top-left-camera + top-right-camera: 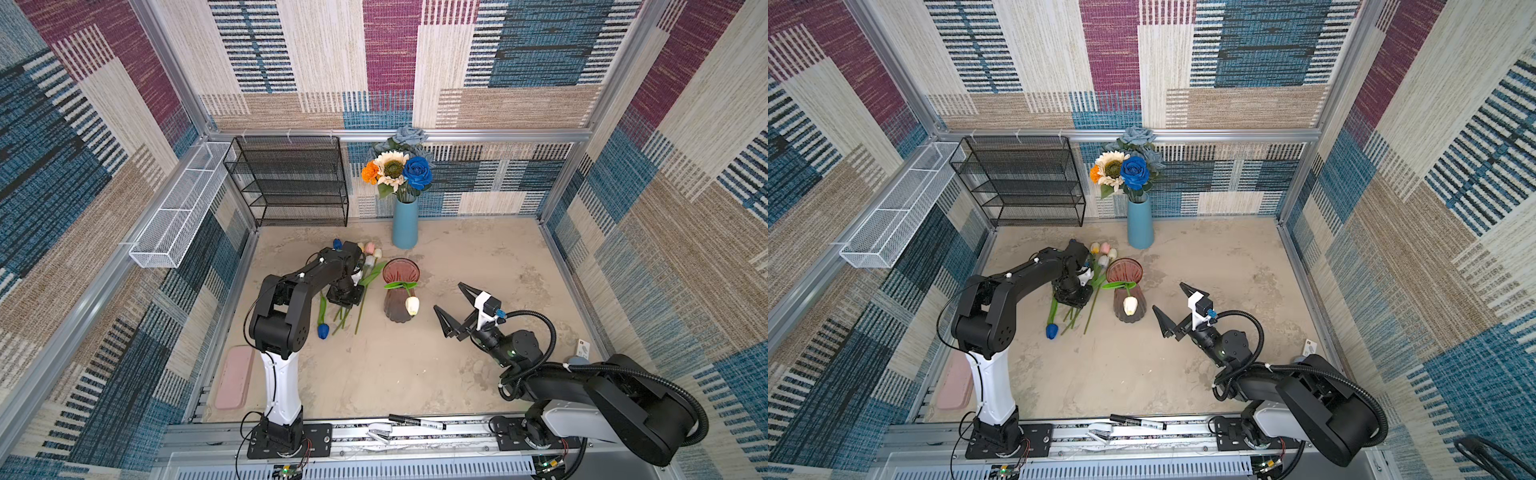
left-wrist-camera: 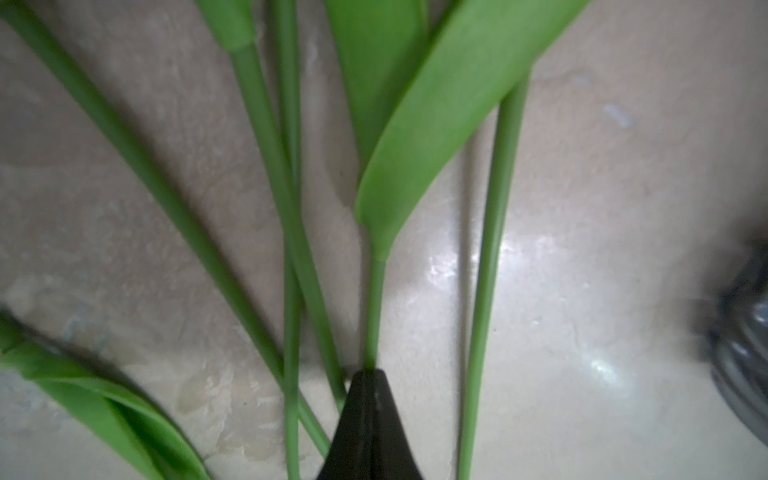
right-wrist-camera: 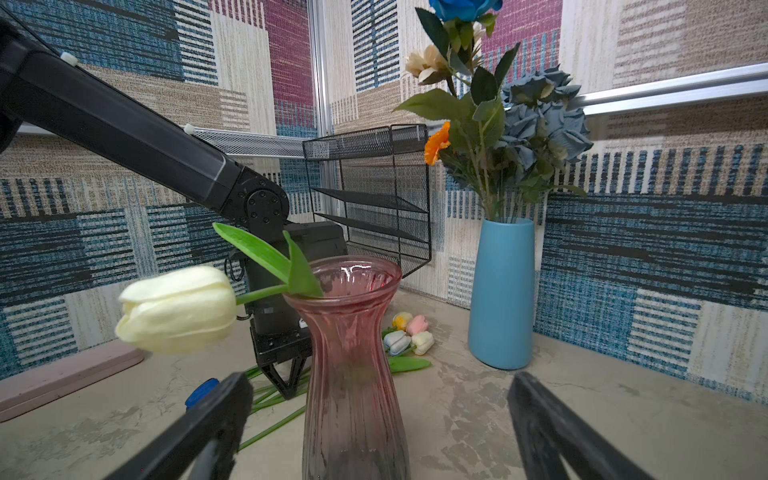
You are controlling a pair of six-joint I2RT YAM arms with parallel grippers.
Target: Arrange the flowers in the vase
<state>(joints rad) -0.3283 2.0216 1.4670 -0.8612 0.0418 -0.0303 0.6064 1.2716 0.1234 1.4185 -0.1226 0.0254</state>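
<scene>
A ribbed pink glass vase (image 1: 401, 291) (image 3: 353, 353) stands mid-table. One white tulip (image 1: 412, 305) (image 3: 178, 309) hangs over its rim, stem inside. Several loose tulips (image 1: 368, 253) lie fanned on the table left of the vase, and a blue tulip (image 1: 323, 331) lies nearer the front. My left gripper (image 2: 370, 370) is down among their green stems and shut on one thin stem (image 2: 374, 311). My right gripper (image 1: 448, 296) (image 3: 378, 378) stands open just right of the vase, facing it and holding nothing.
A tall blue vase (image 1: 405, 224) with a full bouquet stands at the back wall. A black mesh shelf (image 1: 291, 183) and a white wire basket (image 1: 178, 208) are at the back left. A pink tray (image 1: 235, 378) lies front left, a marker (image 1: 417, 422) on the front rail.
</scene>
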